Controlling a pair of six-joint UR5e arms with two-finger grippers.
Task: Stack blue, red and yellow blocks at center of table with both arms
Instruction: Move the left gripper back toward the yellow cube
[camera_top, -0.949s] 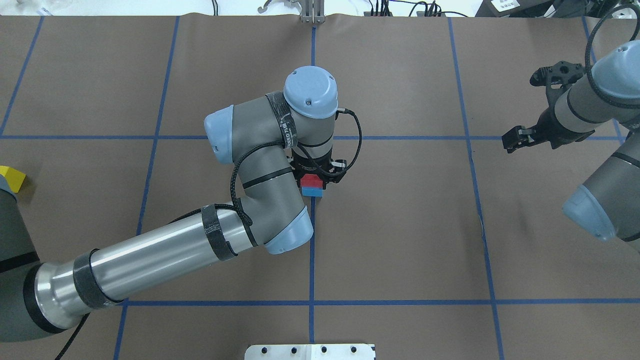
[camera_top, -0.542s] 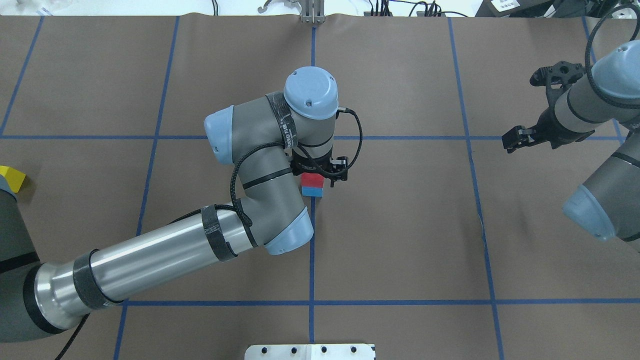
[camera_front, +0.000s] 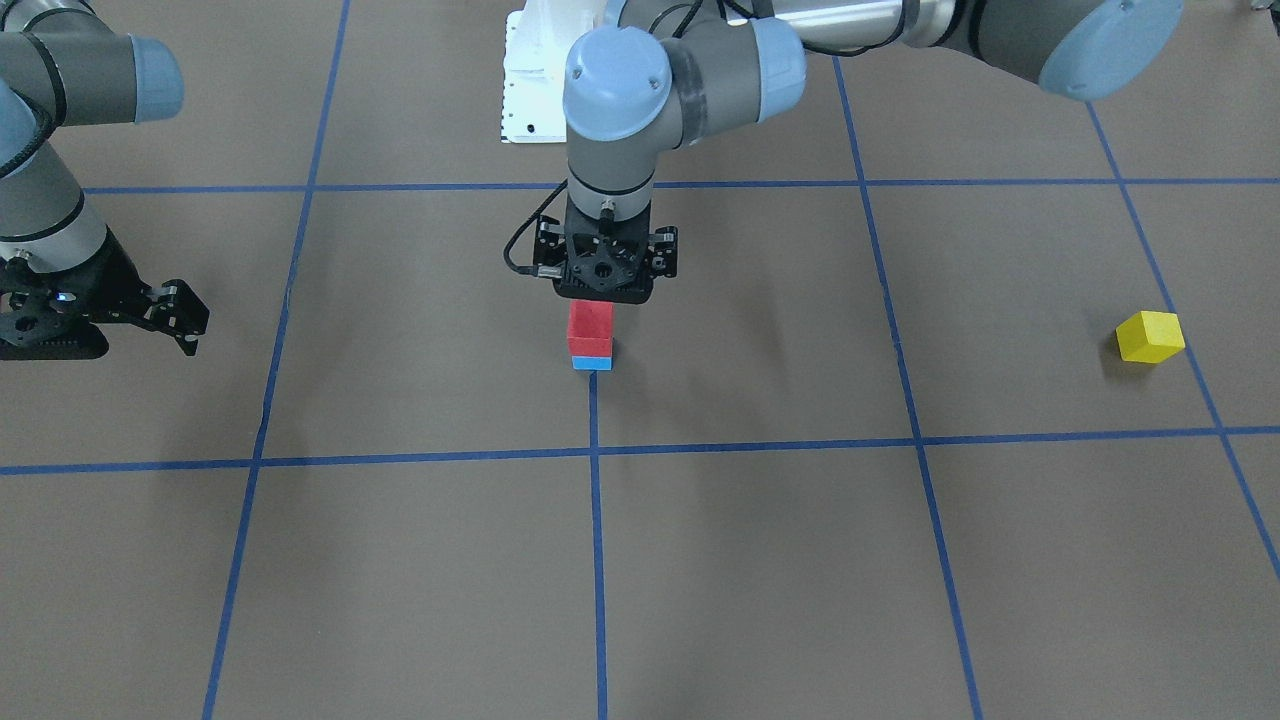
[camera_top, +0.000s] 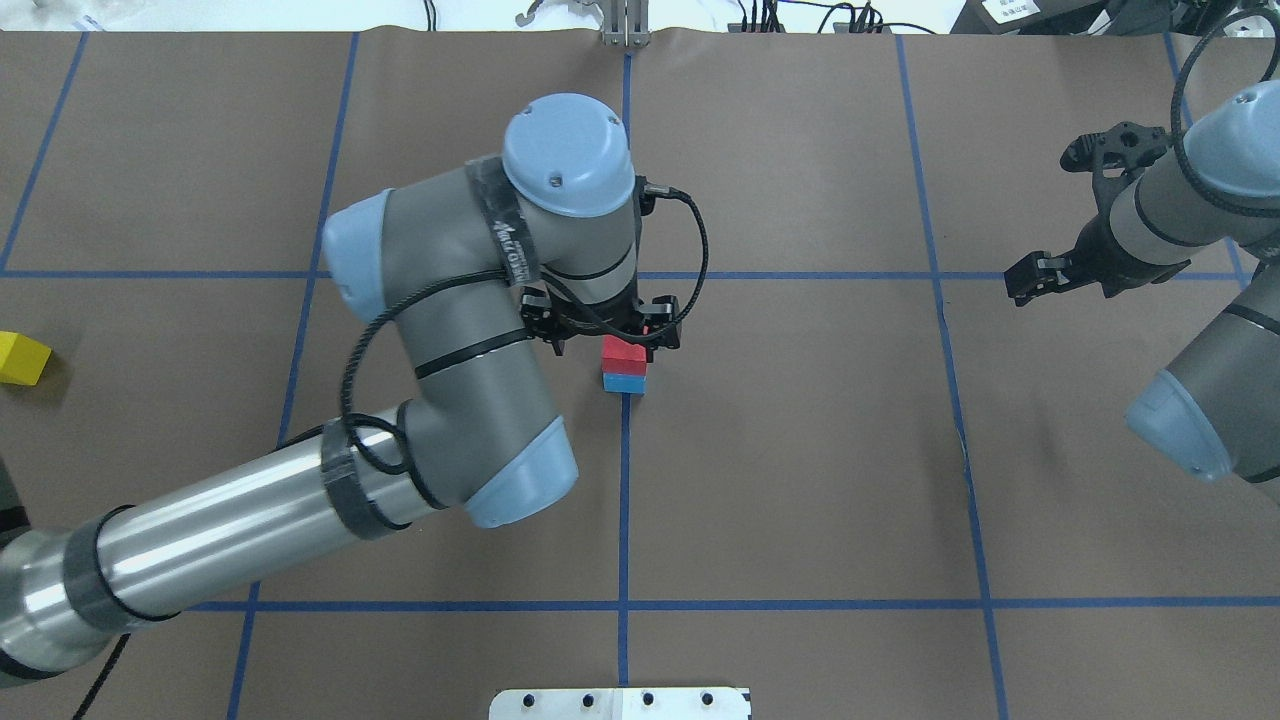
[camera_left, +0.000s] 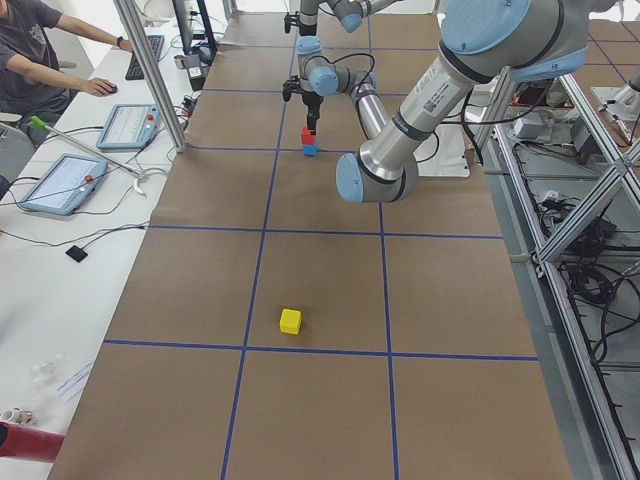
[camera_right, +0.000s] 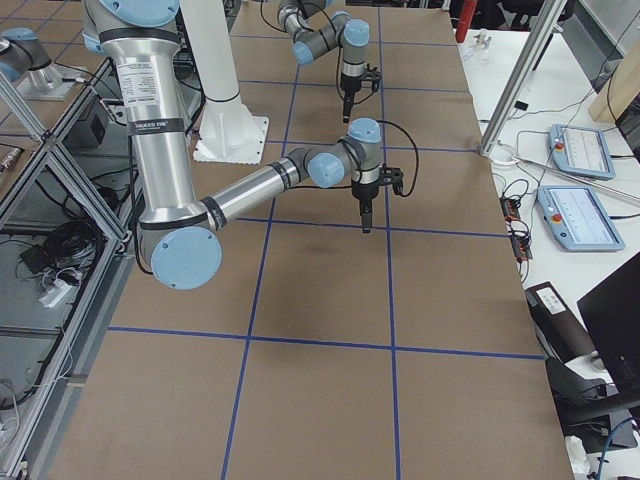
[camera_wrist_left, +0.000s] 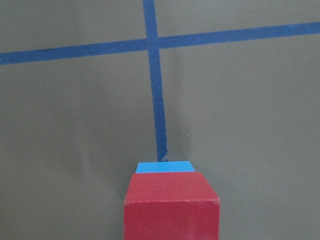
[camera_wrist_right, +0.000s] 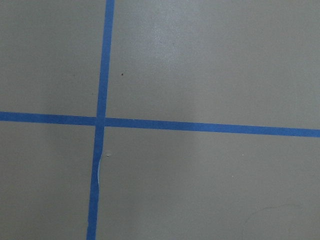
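A red block (camera_top: 622, 352) sits on a blue block (camera_top: 624, 383) at the table's centre, on a blue tape line; the stack also shows in the front view (camera_front: 590, 328) and close up in the left wrist view (camera_wrist_left: 171, 207). My left gripper (camera_top: 610, 335) hangs open just above and slightly behind the red block, not touching it. A yellow block (camera_top: 20, 358) lies alone at the far left edge, seen also in the front view (camera_front: 1150, 337). My right gripper (camera_top: 1048, 218) is open and empty, hovering at the far right.
Brown table paper carries a blue tape grid (camera_top: 624, 500). The robot's white base plate (camera_top: 620, 703) is at the near edge. In the left view an operator (camera_left: 40, 60) sits beside tablets along the table's side.
The left gripper has let go of the red block and lifted off it. It rose nearly straight up. The red block stays on the blue one. The right arm has not moved.
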